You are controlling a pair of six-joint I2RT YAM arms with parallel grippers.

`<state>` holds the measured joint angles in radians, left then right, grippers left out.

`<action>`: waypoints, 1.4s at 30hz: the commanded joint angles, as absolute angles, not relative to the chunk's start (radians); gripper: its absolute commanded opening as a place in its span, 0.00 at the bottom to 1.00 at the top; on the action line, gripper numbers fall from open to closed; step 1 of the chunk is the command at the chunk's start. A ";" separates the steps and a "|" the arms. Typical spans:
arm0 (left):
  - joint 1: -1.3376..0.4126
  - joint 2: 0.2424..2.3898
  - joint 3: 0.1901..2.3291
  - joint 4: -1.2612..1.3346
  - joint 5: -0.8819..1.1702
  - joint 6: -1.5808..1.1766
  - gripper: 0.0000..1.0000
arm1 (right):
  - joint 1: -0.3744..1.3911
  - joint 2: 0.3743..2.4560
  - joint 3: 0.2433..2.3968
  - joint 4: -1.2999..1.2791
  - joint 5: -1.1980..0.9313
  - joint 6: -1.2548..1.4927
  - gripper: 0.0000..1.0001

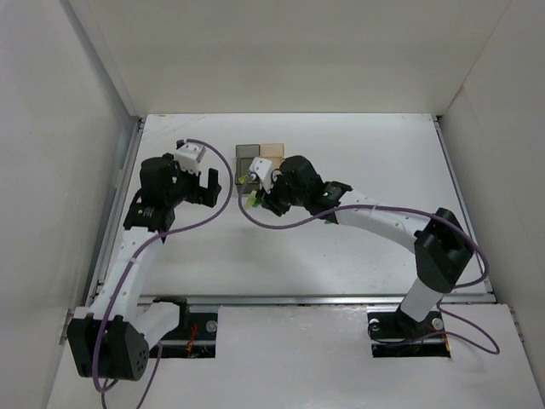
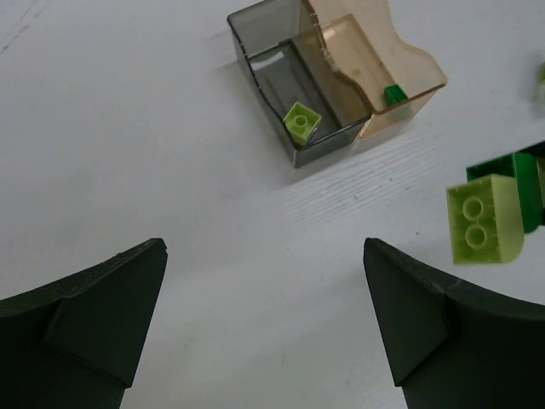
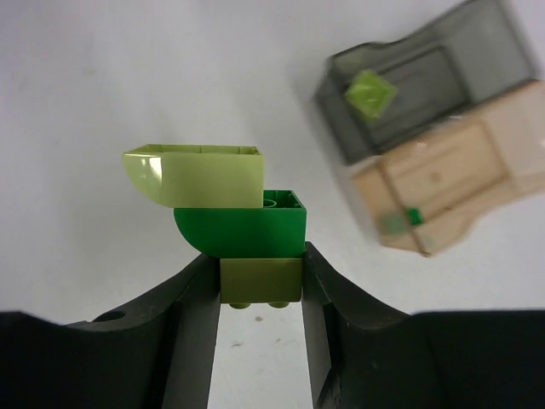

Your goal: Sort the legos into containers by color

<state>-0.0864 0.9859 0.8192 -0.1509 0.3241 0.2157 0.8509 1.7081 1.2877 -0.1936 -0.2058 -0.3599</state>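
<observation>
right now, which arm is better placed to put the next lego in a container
Right. The right jaws are shut on a stack of legos close to the containers, so probably only a short move is needed. The left jaws are open, holding nothing.

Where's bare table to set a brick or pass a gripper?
Free: the table right of the amber container; the near strip between the left arm and right arm. Crowded: in front of the grey container, where the right gripper holds a lego stack beside the open left gripper.
</observation>
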 commanded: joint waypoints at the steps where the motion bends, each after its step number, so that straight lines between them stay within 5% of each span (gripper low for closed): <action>1: -0.094 1.092 0.985 -0.158 0.448 0.170 1.00 | 0.853 1.620 1.281 0.004 0.049 -0.131 0.00; 10: -0.170 1.291 1.236 -0.204 0.719 0.078 1.00 | 0.853 1.635 1.322 0.081 0.267 0.009 0.00; 23: -0.201 1.566 1.519 -0.560 0.931 0.222 1.00 | 0.853 1.666 1.339 0.179 0.195 -0.156 0.00; 35: -0.201 1.609 1.540 -0.611 1.117 0.287 0.63 | 0.853 1.666 1.330 0.199 0.132 -0.202 0.00; 42: -0.170 1.618 1.549 -0.611 1.138 0.278 0.67 | 0.853 1.637 1.287 0.199 0.114 -0.242 0.00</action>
<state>-0.1688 1.6157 1.5005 -0.5972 1.0519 0.2653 0.8433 1.6760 1.2961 0.1287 0.1638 -0.1955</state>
